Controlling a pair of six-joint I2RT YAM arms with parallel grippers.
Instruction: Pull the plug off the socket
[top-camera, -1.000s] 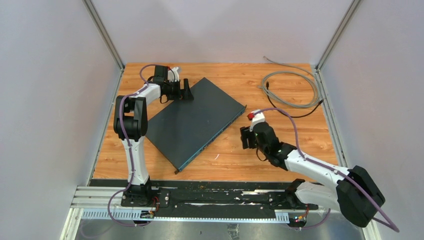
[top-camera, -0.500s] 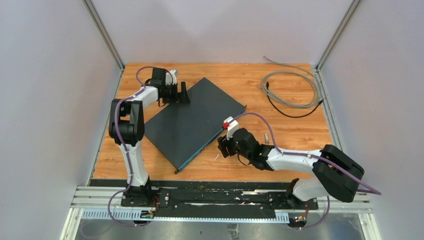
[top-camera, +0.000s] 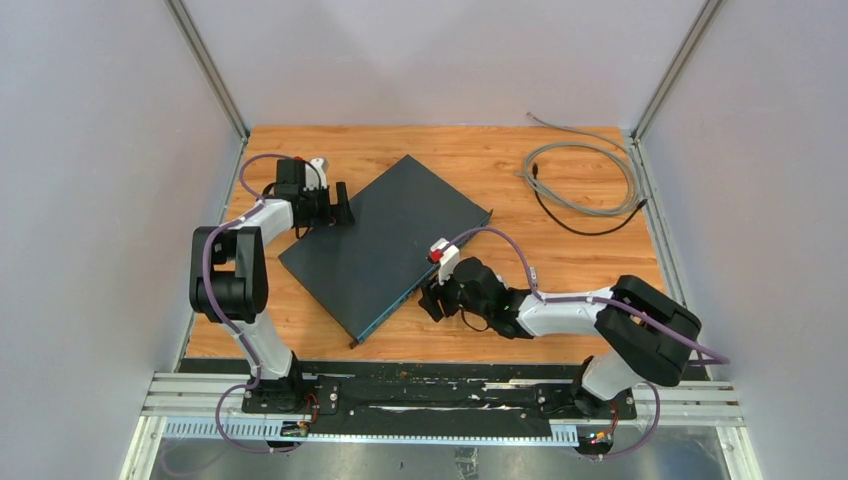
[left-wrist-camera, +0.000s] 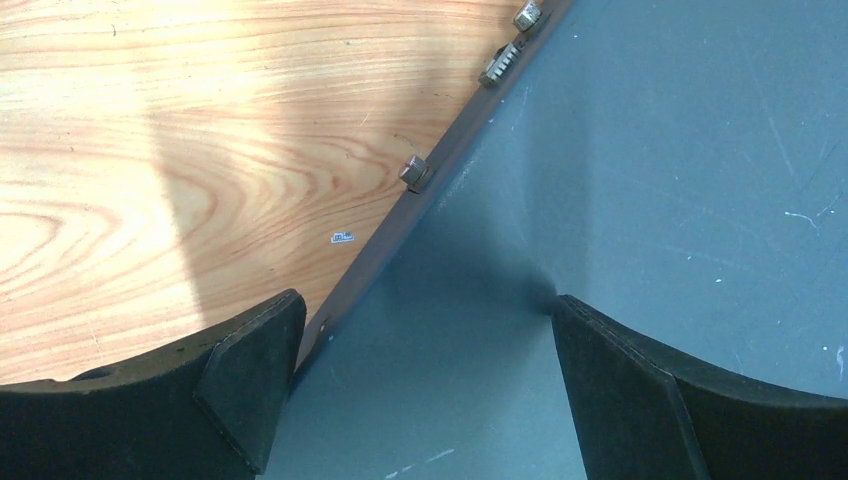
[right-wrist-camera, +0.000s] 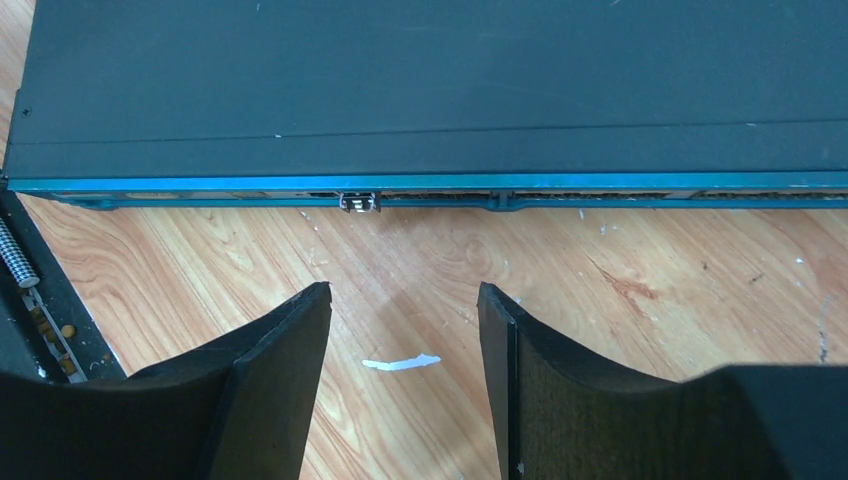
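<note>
A flat dark network switch (top-camera: 385, 240) lies at an angle on the wooden table. In the right wrist view its blue front edge (right-wrist-camera: 600, 184) holds a small metal plug (right-wrist-camera: 360, 202). My right gripper (right-wrist-camera: 405, 300) is open and empty, low over the wood, facing that front edge a short way off; the plug sits slightly left of the gap. It shows in the top view too (top-camera: 428, 298). My left gripper (top-camera: 340, 205) is open at the switch's back left edge. In its wrist view (left-wrist-camera: 425, 300) the fingers straddle that edge of the switch (left-wrist-camera: 650, 200), holding nothing.
A coiled grey cable (top-camera: 585, 180) with a black lead lies at the back right. A small white scrap (right-wrist-camera: 400, 362) lies on the wood between my right fingers. Metal frame posts and grey walls close both sides, and a black rail (top-camera: 420, 395) runs along the near edge.
My right arm has swung left and down from the table's middle right to face the switch's front edge. My left gripper has slid left and nearer along the switch's back left edge.
</note>
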